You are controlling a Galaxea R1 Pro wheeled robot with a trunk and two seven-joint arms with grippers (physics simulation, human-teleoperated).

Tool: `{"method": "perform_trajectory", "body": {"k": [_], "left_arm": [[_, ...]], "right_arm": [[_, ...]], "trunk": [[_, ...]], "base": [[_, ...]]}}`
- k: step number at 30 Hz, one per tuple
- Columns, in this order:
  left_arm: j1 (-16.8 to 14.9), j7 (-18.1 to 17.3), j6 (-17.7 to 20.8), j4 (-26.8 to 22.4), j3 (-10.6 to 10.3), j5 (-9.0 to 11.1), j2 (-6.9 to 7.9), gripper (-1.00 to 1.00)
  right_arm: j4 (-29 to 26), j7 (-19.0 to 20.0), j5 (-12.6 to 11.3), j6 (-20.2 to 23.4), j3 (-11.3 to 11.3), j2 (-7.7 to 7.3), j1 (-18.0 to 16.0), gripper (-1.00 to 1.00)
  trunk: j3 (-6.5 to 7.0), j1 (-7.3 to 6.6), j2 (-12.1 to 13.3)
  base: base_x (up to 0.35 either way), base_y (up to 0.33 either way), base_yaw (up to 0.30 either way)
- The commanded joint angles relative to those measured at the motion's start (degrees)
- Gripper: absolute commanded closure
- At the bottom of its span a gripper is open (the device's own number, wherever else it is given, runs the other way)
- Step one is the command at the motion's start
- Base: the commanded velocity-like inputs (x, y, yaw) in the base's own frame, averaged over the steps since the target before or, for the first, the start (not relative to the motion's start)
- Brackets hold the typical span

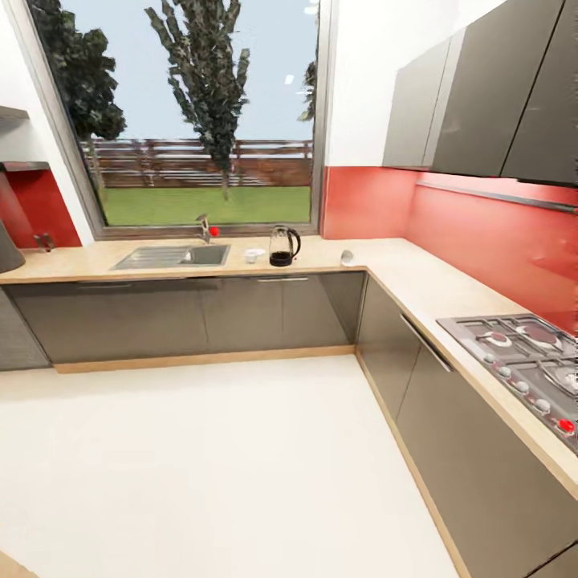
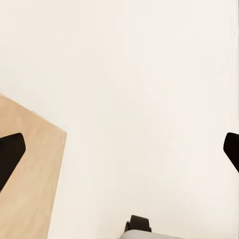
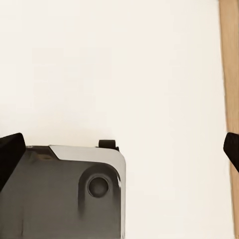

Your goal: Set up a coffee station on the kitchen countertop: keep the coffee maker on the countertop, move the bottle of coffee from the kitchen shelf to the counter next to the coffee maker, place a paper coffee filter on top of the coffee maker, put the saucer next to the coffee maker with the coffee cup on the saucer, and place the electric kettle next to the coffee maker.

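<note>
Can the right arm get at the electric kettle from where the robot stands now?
Probably not. The electric kettle stands on the far kitchen countertop under the window, across open floor. The right gripper hangs open over the floor, beside the robot's base, so the robot likely must drive closer first.

Light wood-grain kitchen countertop [image 1: 385,261], clear-glass black-based electric kettle [image 1: 282,246], red backsplash [image 1: 482,225], white floor [image 1: 201,466]

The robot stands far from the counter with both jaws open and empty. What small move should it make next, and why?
Probably drive forward toward the electric kettle on the kitchen countertop. Wide floor lies between robot and counter, so nothing seems within reach. The left gripper and right gripper hang open over the floor, holding nothing.
</note>
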Motion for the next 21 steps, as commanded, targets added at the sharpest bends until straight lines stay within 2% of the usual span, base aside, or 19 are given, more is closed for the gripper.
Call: {"method": "perform_trajectory", "body": {"k": [1,7,16,21], "left_arm": [[-0.04,0.04,-0.19,0.04,-0.02,0.18,0.0,-1.0],[-0.04,0.04,-0.19,0.04,-0.02,0.18,0.0,-1.0],[-0.04,0.08,-0.19,0.04,-0.02,0.18,0.0,-1.0],[-0.04,0.09,-0.19,0.04,-0.02,0.18,0.0,-1.0]], "right_arm": [[-0.03,-0.02,0.05,-0.1,0.01,0.0,-0.01,-1.0],[-0.04,-0.02,0.05,-0.1,0.01,-0.03,-0.01,-1.0],[0.04,0.15,0.17,-0.1,0.09,-0.01,-0.01,-1.0],[0.05,0.3,0.22,-0.1,0.15,-0.01,-0.01,-1.0]], "trunk": [[-0.07,0.07,-0.1],[0.02,0.07,-0.1],[0.03,0.07,-0.1],[0.03,0.07,-0.1]], "base": [[0.338,0.0,-0.235],[0.338,0.0,-0.11],[0.338,0.009,-0.009],[0.333,0.118,0.0]]}}
